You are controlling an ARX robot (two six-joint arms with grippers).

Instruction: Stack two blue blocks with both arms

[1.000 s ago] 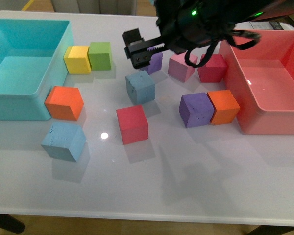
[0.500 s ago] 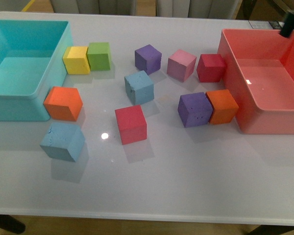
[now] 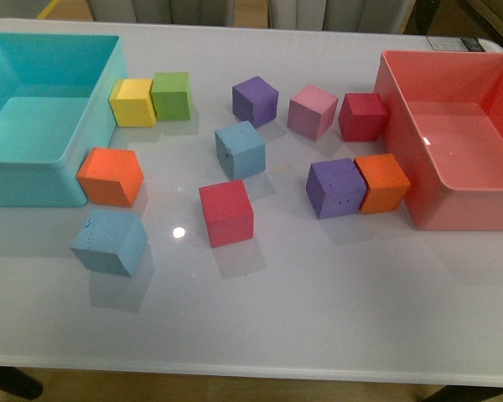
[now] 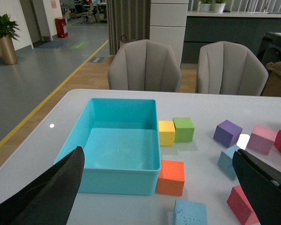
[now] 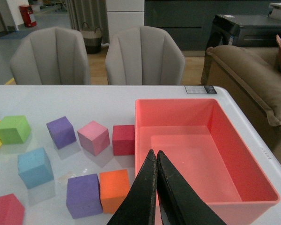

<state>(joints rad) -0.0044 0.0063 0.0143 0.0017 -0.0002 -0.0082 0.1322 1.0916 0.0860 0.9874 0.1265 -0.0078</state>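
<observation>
Neither arm shows in the front view. In the left wrist view, the left claw [image 4: 157, 155] has its two black fingers [image 4: 51, 192] spread wide apart with nothing between them. In the right wrist view, the right claw [image 5: 154, 159] has its fingers pressed together and holds nothing; it is seen against the coral-red bin [image 3: 469, 213], which stands at the right edge of the worktop [image 3: 318, 301]. The first blue block [image 3: 240, 149] sits around the middle of the worktop, a little toward the far edge, between the far purple cube [image 3: 255, 100] and the red cube [image 3: 226, 213]. The second blue block [image 3: 109, 243] lies toward the near left corner, near the left orange cube [image 3: 110, 176], which stands just beside the turquoise bin [image 3: 33, 180]. The two blue blocks are well apart, each resting on the worktop and unstacked. A yellow cube [image 3: 132, 102] and a green cube [image 3: 171, 95] touch side by side by the turquoise bin. The near purple cube [image 3: 336, 188] touches the right orange cube [image 3: 383, 182] beside the coral-red bin.
</observation>
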